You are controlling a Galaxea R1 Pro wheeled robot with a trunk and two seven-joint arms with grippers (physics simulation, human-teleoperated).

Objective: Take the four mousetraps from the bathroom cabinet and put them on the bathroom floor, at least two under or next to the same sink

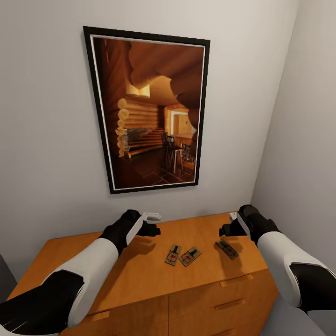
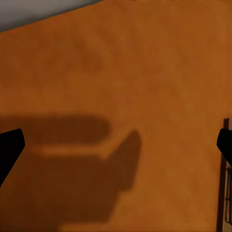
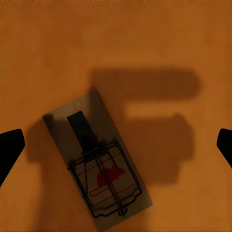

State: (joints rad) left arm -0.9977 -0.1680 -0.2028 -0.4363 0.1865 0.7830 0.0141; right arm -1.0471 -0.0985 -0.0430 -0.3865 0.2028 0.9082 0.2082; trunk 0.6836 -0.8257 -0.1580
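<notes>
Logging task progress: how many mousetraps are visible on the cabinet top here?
3. Two mousetraps lie side by side mid-top; a third lies under the right gripper. A fourth may be hidden.

No words, numbers or brand names can be read anywhere. The only sign is a small red mouse-shaped mark with thin red lines beneath it, printed on the flat brown wooden mousetrap with dark wire parts (image 3: pixel 96 164) at the lower centre of the right wrist view. In the head view, two similar small wooden mousetraps (image 1: pixel 182 255) at lower centre carry tiny red marks, too small to make out.
</notes>
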